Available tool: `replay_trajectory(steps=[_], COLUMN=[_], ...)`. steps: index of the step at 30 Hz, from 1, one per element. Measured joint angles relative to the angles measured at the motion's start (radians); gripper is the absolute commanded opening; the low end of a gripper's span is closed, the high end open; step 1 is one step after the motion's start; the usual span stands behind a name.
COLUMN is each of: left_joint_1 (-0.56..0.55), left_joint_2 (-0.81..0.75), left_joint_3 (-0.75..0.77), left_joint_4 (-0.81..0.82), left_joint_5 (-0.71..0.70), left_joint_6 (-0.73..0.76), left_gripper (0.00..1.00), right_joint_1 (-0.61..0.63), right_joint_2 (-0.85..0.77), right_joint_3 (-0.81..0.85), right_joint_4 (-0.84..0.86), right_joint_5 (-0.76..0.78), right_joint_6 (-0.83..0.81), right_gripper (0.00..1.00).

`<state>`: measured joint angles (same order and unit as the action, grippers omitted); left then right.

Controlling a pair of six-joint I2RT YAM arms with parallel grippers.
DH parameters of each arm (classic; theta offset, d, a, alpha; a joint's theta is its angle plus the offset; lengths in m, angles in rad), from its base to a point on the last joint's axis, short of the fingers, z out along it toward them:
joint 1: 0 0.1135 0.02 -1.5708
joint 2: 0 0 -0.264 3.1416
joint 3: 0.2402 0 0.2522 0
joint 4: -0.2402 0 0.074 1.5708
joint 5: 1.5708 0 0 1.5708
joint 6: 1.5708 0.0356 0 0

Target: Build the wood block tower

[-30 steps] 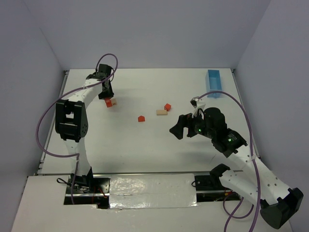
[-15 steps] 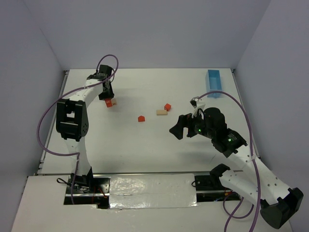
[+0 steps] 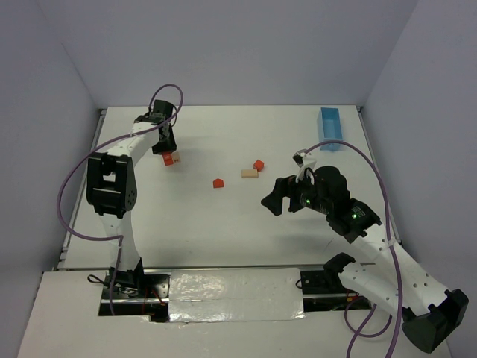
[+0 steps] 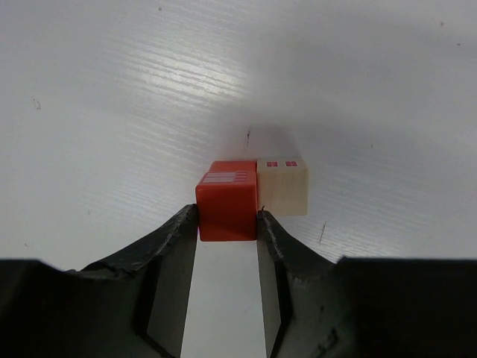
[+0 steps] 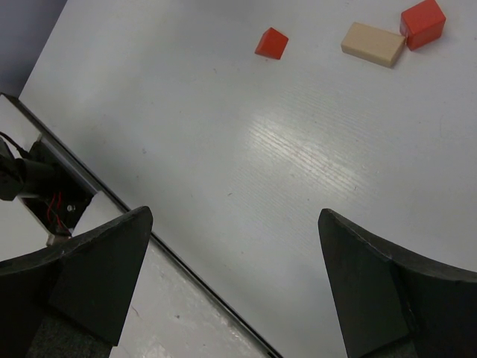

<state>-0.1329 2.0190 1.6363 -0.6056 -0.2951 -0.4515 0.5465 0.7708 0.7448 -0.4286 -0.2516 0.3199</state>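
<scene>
While red cube [image 4: 227, 190] is clasped by left hand [image 4: 227, 218] beside tan block [image 4: 283, 188] on surface [image 4: 112, 89], right hand [image 5: 232, 227] is spread wide, nothing held.

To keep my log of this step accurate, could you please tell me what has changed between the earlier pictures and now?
Nothing visibly moved. The left gripper still clasps the red cube beside the tan block, the right gripper still hovers open, and the small red block, tan bar and other red cube lie where they were.
</scene>
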Motion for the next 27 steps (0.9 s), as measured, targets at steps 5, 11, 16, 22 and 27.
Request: replay_trajectory(steps=[5, 11, 16, 22, 27], left_joint_1=[0.0, 0.0, -0.001, -0.001, -0.001], left_joint_2=[0.0, 0.0, 0.0, 0.002, 0.006], left_joint_3=[0.0, 0.0, 0.0, 0.0, 0.0], left_joint_4=[0.0, 0.0, 0.0, 0.0, 0.0], left_joint_5=[-0.003, -0.003, -0.002, -0.002, -0.002], left_joint_6=[0.0, 0.001, 0.002, 0.002, 0.003], left_gripper=[0.5, 0.49, 0.5, 0.51, 0.54], right_joint_1=[0.001, 0.001, 0.004, 0.006, 0.006], right_joint_2=[0.0, 0.001, 0.002, 0.002, 0.002], right_joint_3=[0.0, 0.0, 0.0, 0.0, 0.0], right_joint_4=[0.0, 0.0, 0.0, 0.0, 0.0], right_joint_5=[0.0, 0.0, 0.0, 0.0, 0.0], right_joint_6=[0.0, 0.0, 0.0, 0.0, 0.0], right_gripper=[1.0, 1.0, 1.0, 1.0, 1.0])
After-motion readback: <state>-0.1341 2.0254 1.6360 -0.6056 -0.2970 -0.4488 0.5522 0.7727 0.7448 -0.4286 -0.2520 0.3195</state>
